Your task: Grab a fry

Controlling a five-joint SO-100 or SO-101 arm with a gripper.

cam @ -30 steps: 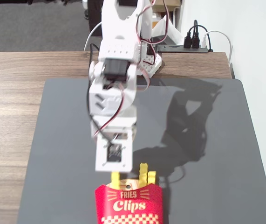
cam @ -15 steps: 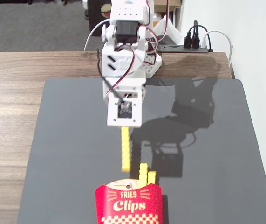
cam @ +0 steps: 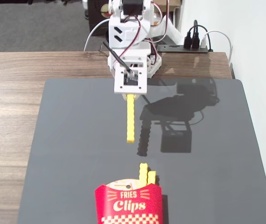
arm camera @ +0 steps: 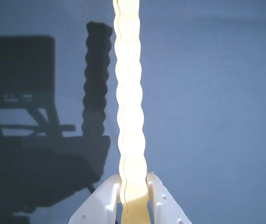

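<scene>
Dark grey mat (cam: 77, 140) over a wooden worktop (cam: 11, 93), grey carpet beyond the far edge. One crinkle-cut fry (cam: 130, 117) hanging clear above the mat, pinched at its top end by the closed jaws of the gripper (cam: 131, 94). Only the tip held, seen in the wrist view (arm camera: 129, 116): likely to swing, twist or slip out with any jerk. One red "Fries Clips" carton (cam: 128, 205) near, with two fries left in it (cam: 146, 175). One power strip (cam: 191, 44) far right.

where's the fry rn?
In the fixed view the fry hangs from the gripper above the dark mat, clear of the red carton near the bottom edge.
</scene>
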